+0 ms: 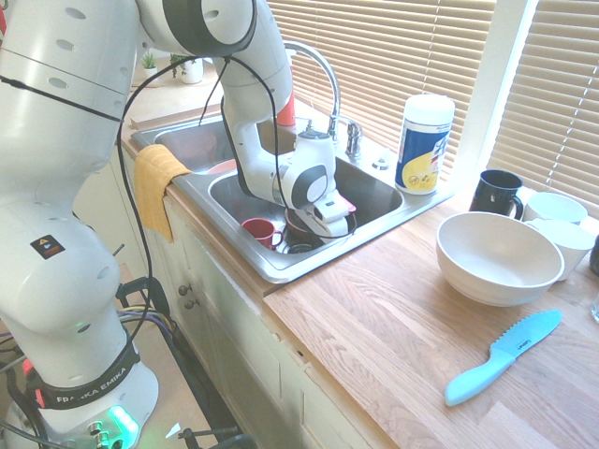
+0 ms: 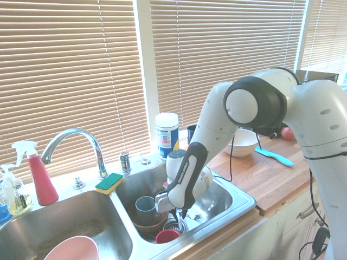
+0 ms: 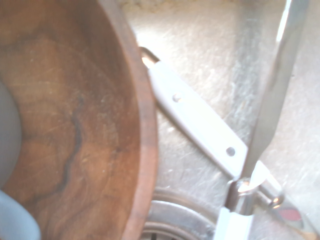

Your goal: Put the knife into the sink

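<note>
My gripper [image 1: 319,223] [image 2: 182,214] hangs low inside the right basin of the steel sink [image 1: 281,267] [image 2: 238,201], just above its floor. In the wrist view the knife [image 3: 274,95], silver blade on a white handle, rises from the bottom edge. It crosses over a second white riveted handle [image 3: 200,120] that lies flat on the sink floor beside the drain [image 3: 175,220]. The exterior views do not show whether the knife is held or resting in the basin.
A wooden bowl [image 3: 75,125] holding a grey cup [image 2: 145,208] and a red cup [image 1: 260,231] crowd the basin beside the gripper. On the counter lie a light-blue plastic knife [image 1: 503,355] and a white bowl [image 1: 496,257]. The faucet [image 2: 70,142] arches behind.
</note>
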Robot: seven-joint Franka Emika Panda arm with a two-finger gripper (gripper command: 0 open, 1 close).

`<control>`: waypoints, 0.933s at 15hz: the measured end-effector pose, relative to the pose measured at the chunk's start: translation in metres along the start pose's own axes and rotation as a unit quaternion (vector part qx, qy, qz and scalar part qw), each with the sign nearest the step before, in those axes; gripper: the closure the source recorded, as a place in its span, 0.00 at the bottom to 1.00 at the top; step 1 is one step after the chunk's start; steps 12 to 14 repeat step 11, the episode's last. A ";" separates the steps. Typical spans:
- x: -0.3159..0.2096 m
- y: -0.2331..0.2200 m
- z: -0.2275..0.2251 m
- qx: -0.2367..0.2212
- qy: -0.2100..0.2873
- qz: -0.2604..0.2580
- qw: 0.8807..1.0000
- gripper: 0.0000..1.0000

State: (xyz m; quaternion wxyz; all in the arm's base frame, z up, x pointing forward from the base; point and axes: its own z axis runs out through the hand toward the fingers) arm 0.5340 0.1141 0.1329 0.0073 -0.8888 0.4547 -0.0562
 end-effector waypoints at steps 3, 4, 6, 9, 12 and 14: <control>0.005 -0.002 -0.009 0.006 0.004 -0.002 1.000 0.00; 0.007 -0.002 -0.012 0.007 0.006 -0.003 1.000 0.00; 0.008 -0.003 -0.024 0.012 0.007 -0.010 1.000 0.00; 0.013 -0.010 -0.070 0.009 0.008 -0.022 1.000 0.00; 0.016 -0.012 -0.111 0.007 0.010 -0.027 1.000 0.00; 0.016 -0.012 -0.111 0.007 0.010 -0.027 1.000 0.00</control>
